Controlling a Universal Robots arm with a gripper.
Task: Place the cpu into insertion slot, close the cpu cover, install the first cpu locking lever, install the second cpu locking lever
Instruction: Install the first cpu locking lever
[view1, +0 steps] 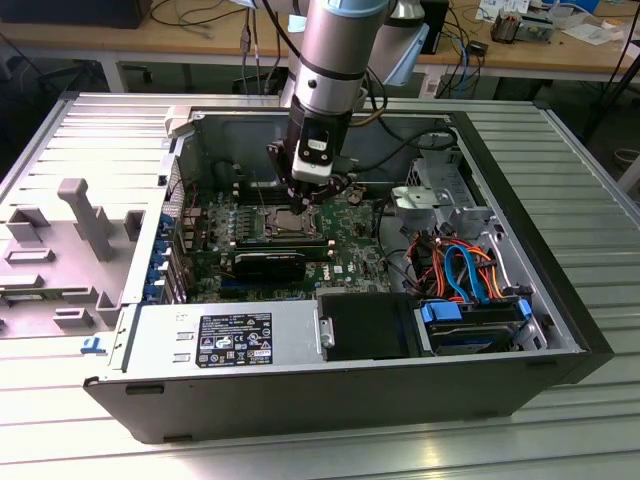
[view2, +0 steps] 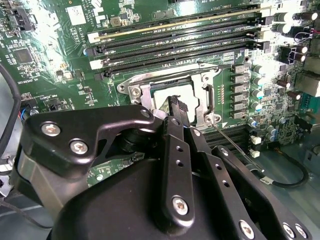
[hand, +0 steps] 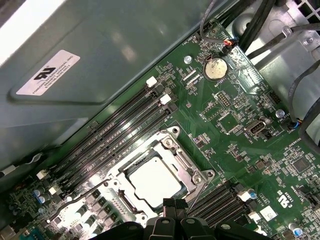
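Cpu (hand: 152, 181) lies flat in the insertion slot (hand: 126, 170), with the cpu cover (hand: 194, 174) folded down around it, directly under the gripper (hand: 174, 204). The gripper's fingers are pinched together with nothing between them, poised at the socket's edge. In the second wrist view a thin locking lever (view2: 231, 146) slants away from the socket, just beside the fingertips. Well off to the gripper's side, toward the exterior view's right, lie orange and blue cables (view1: 460, 265).
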